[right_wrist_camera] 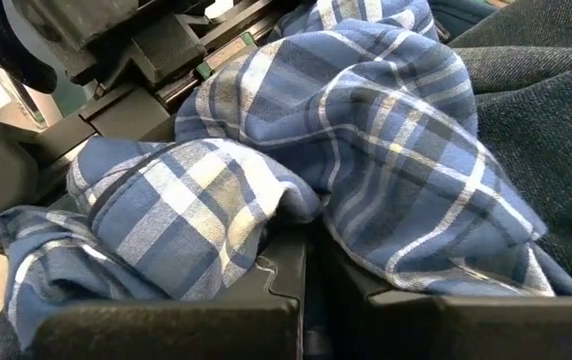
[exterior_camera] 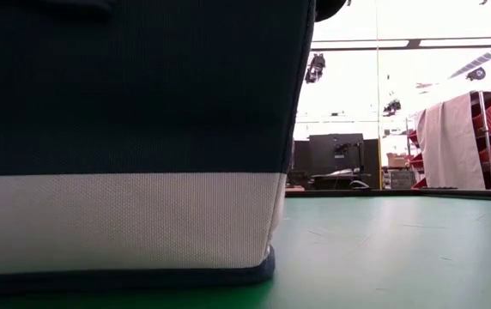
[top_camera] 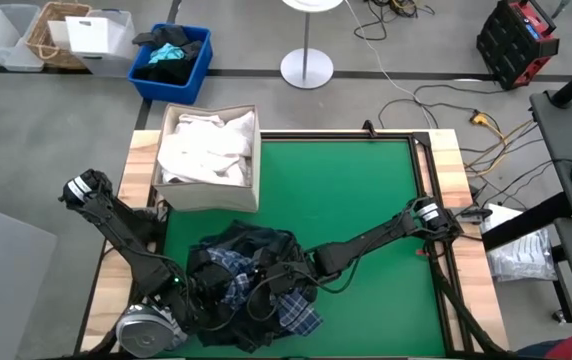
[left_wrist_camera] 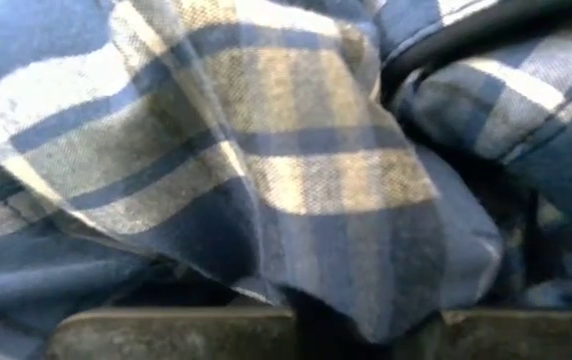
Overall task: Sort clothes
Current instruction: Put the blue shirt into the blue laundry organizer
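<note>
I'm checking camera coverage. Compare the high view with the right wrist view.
Only the high view shows the bin of white shirts, the green table and both arms.

Only the right wrist view shows plaid folds lying over the right gripper.

Both show the plaid shirt against a dark garment.

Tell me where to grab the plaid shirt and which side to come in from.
Grip the raised fold of the plaid shirt at the pile's right edge, coming from the right along the open green mat. There the plaid lies on top, bunched into a ridge, probably easy to pinch; further left it is tangled with the dark garment. The right end effector and the left end effector are already buried in it.
</note>
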### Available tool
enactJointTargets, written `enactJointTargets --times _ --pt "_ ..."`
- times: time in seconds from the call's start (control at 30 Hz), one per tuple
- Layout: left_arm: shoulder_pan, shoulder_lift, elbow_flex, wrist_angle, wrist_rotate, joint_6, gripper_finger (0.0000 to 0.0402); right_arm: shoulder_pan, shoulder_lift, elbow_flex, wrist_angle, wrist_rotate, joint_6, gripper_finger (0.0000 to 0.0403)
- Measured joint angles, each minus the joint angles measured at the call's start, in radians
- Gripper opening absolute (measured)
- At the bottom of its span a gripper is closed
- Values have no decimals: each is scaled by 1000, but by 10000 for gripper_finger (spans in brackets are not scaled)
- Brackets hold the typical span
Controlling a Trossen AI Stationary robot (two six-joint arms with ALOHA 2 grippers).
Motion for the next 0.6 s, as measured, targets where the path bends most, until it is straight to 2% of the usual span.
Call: enactJointTargets --times 0.6 --pt "0 0 0 0 0 13 0 0 0 0 0 3 -14 12"
